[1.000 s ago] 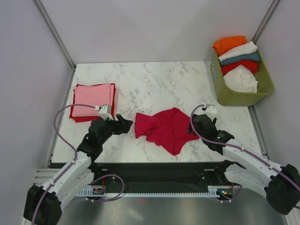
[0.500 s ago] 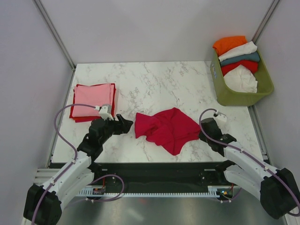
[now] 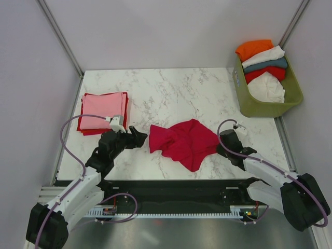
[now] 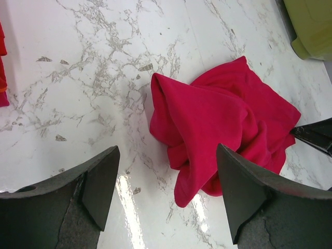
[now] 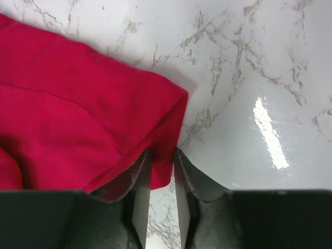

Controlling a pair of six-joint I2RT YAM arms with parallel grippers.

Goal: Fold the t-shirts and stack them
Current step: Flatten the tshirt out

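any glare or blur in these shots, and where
Right wrist: bright glare streak on the marble table right of the crimson shirt. Left wrist: two smaller glare patches on the table near the shirt. Top external: even light, soft shadows, everything sharp.

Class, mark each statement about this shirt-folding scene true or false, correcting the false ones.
1. The crimson shirt lies crumpled on the table. True.
2. The left gripper is clamped on it. False: it is open, gripping nothing.
3. The right gripper pinches the shirt's edge. True.
4. The green basket is empty. False: it holds several shirts.
5. The pink shirt is in the basket. False: it lies folded at the table's left.
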